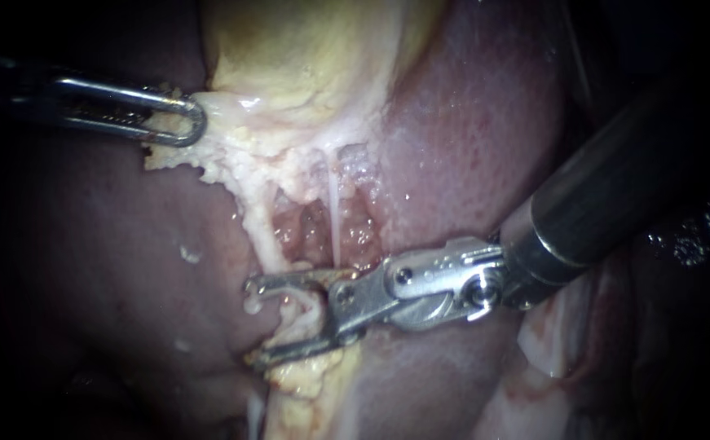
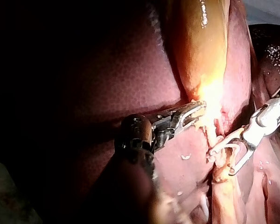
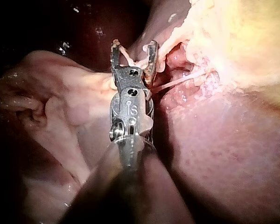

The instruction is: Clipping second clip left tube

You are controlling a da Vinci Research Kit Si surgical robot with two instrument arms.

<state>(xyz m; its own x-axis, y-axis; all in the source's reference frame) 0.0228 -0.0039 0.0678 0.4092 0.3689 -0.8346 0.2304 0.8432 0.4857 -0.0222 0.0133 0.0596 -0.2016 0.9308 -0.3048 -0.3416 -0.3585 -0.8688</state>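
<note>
Right instrument (image 1: 253, 324) jaws gaping astride left tube (image 1: 263, 240) (lower run hidden); left instrument (image 1: 196, 122) jaws clamped on gallbladder (image 1: 314, 57) edge, shaft shadowed.

Lit centre, dark edges, glare on gallbladder (image 2: 201, 51), wet glints

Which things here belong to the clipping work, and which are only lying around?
Belonging: right metal instrument with open forked jaws; pale thick tube between them; left metal instrument gripping yellowish gallbladder.
Only around: reddish-brown liver; thin white strand.

Endoscope, both wrist cameras close on left tube (image 1: 262, 232)
</note>
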